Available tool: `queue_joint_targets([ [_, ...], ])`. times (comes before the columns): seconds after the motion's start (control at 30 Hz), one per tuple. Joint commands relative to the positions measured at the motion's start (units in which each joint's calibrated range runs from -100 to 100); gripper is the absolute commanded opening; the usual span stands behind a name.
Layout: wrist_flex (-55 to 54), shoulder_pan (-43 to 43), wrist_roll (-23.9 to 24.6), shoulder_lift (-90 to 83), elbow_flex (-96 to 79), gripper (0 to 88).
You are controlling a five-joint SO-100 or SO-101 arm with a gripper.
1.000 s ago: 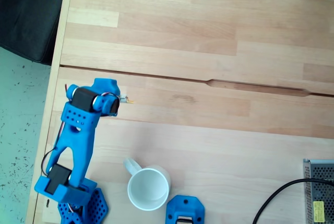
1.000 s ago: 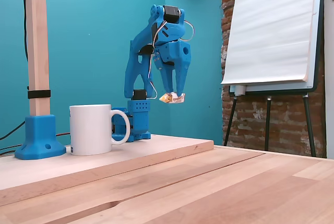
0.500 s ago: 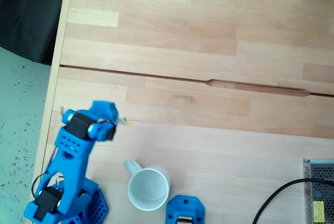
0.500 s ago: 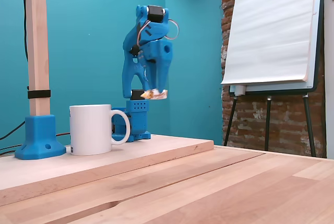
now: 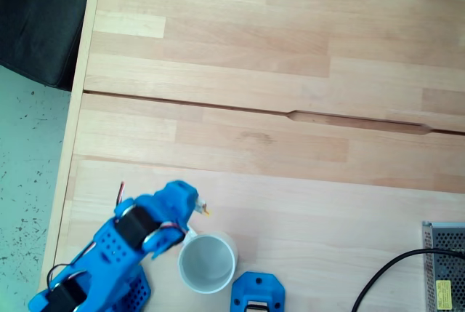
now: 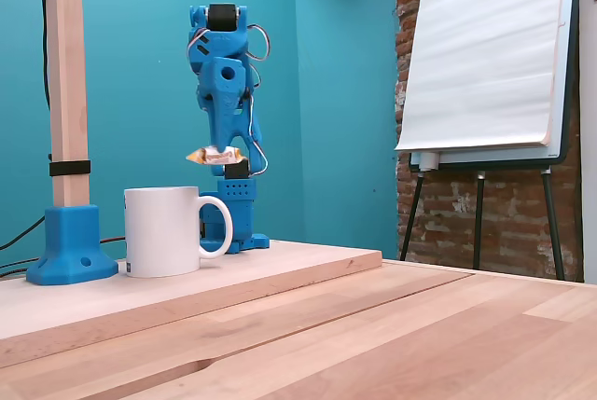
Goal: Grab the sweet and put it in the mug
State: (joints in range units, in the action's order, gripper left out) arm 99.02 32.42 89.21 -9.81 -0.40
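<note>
The sweet [image 6: 217, 154] is pinched between my gripper's [image 6: 220, 153] 2 fingers and hangs in the air above the mug [image 6: 168, 230], a little to the handle side as the side-on fixed view shows it. In the top-down fixed view, a yellow end of the sweet [image 5: 204, 210] pokes out past my gripper [image 5: 196, 209], just beyond the mug's rim [image 5: 208, 262] near its handle and not yet over the opening.

So I judge that I am in the carry step: the pick-up is done, the drop is not. The mug stands upright on the table [image 5: 290, 145], mouth open, close to my base.

Next I need to bring the sweet across the rim until it sits over the mug's white interior, then lower a little and spread my fingers. Letting go here would, I think, drop it on the rim or on the table beside the mug.
</note>
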Motion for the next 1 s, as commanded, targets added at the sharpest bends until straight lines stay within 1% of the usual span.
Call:
queue_joint_targets([
  [0.0,0.73,2.15,1.03,-6.03,0.22,0.0],
  [0.23,0.73,3.45,1.03,-12.48,-6.73,0.0],
  [0.43,0.65,9.41,0.98,-17.64,-15.48,0.0],
  [0.67,0.65,16.45,0.93,-20.40,-20.29,0.0],
  [0.97,0.65,20.52,0.93,-20.48,-25.47,0.0],
])
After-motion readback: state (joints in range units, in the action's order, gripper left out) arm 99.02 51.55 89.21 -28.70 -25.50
